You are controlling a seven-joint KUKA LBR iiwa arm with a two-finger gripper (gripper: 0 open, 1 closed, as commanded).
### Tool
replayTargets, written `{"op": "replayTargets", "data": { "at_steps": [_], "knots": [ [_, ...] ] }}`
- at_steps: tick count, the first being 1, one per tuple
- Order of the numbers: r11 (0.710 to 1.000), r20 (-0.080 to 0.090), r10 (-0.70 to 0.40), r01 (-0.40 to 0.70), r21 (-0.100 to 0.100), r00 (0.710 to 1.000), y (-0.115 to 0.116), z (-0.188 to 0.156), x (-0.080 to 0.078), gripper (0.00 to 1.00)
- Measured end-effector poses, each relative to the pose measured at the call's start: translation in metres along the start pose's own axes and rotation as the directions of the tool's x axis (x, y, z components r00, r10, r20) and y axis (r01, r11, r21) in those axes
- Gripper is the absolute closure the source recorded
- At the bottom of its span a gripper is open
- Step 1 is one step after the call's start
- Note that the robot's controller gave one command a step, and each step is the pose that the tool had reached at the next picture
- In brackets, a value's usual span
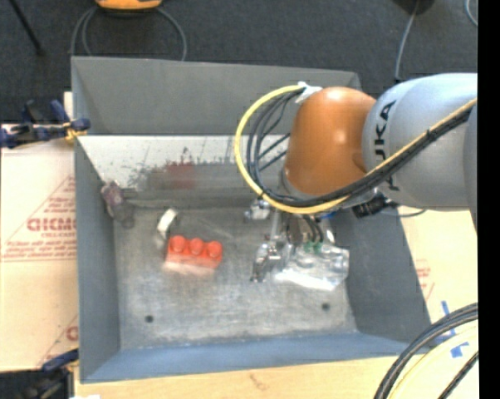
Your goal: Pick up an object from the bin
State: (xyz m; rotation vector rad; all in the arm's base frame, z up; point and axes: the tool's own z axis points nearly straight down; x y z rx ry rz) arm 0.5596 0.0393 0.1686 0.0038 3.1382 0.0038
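My gripper [265, 266] hangs low over the right half of the bin floor, below the arm's orange cover. It is right at the left edge of a clear crumpled plastic pack [321, 270] with a bit of green in it. Whether it touches the pack I cannot tell. A red block with three round studs [193, 253] lies on the floor to the gripper's left, a short gap away. A small white piece [165, 220] lies just behind that block.
A small greyish thing [113, 198] sits in the bin's far left corner by the back wall. Bare floor runs along the front of the bin and at the left. The arm and its yellow and black cables cover the right back part.
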Motion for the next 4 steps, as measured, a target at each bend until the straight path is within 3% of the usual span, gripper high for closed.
{"op": "replayTargets", "data": {
  "at_steps": [1, 2, 3, 4],
  "knots": [
    [0.943, -0.004, -0.333, 0.333, 0.0, 0.943, 0.048, 0.079, -0.026, 0.0],
    [0.96, 0.005, -0.281, 0.281, 0.005, 0.96, 0.074, 0.094, -0.023, 0.0],
    [0.96, 0.015, -0.279, 0.279, 0.003, 0.96, 0.075, 0.091, -0.025, 1.0],
    [0.945, 0.01, -0.327, 0.327, 0.005, 0.945, 0.048, -0.067, -0.043, 1.0]
  ]
}}
